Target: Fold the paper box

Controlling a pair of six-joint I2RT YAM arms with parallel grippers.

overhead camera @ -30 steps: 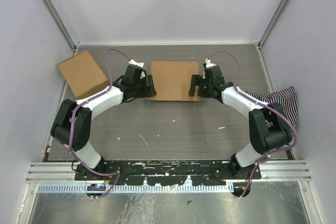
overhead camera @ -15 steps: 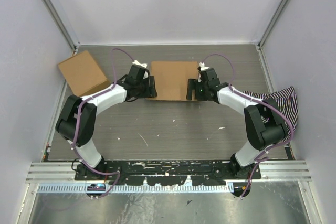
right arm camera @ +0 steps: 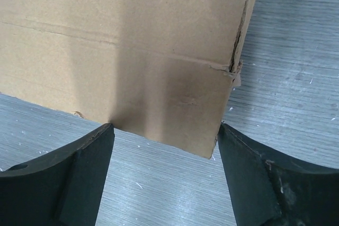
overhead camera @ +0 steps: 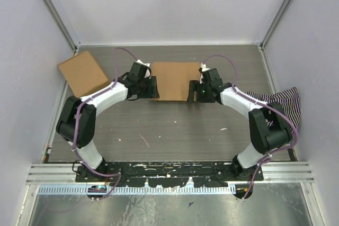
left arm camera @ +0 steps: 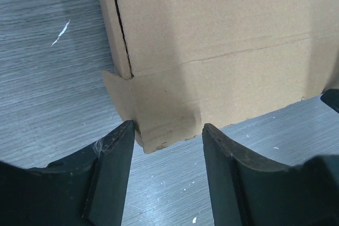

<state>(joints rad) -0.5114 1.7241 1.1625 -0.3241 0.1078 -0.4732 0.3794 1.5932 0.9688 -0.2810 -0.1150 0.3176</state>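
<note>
The paper box is a flat brown cardboard mailer lying on the table between my two arms. My left gripper is open at its near left corner. In the left wrist view that corner, with a small tab sticking out, sits between the open fingers and close to the left one. My right gripper is open at the near right corner. In the right wrist view the box corner lies between the spread fingers, close to the right one. Neither gripper holds anything.
A second, squarish brown carton sits at the back left by the wall. A striped cloth lies at the right edge of the table. The enclosure walls close in the back and both sides.
Both grippers have moved slightly inward to the box's near corners, the right one a little to the left. The box has barely moved.
</note>
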